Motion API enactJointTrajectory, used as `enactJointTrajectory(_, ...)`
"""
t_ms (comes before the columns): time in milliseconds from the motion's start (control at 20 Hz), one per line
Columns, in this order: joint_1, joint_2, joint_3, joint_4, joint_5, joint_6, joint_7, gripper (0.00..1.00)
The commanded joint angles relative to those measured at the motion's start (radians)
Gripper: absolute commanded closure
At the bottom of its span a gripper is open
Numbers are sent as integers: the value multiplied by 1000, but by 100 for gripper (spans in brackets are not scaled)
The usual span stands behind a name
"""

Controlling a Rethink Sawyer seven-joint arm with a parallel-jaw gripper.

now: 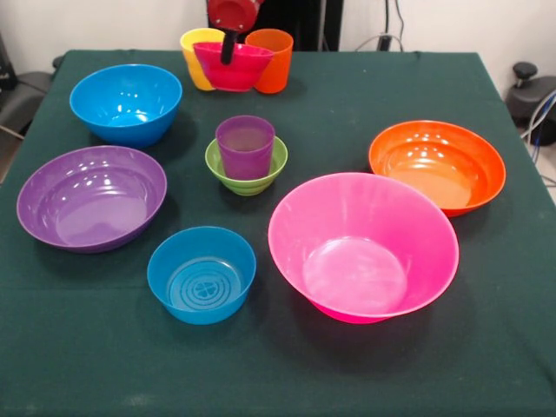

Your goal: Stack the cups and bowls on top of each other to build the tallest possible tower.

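Observation:
My gripper (228, 56) comes down at the far edge of the table, and its dark finger (228, 45) hooks over the back rim of the red bowl (234, 69), shut on it. The red bowl sits between and in front of the yellow cup (195, 54) and the orange cup (276, 61); I cannot tell whether it is off the cloth. The purple cup (245, 146) stands upright inside the small green bowl (248, 184) at the table's middle. No other pieces are stacked.
Single bowls lie open side up on the green cloth (347, 104): mid-sized blue (126, 102) far left, purple (91, 197) left, small blue (201, 274) near the front, large pink (363, 246) front right, orange (437, 165) right.

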Motion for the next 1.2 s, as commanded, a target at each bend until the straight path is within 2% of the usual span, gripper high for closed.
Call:
enactJointTrajectory(50,-3,49,138,-78,-94,26,-218,100)
enactJointTrajectory(400,-29,38,166,-84,-112,46,-204,100)
enactJointTrajectory(700,-22,37,173,-102,-124,62,-183,100)
enactJointTrajectory(1200,-36,47,212,-118,-143,58,-208,100)
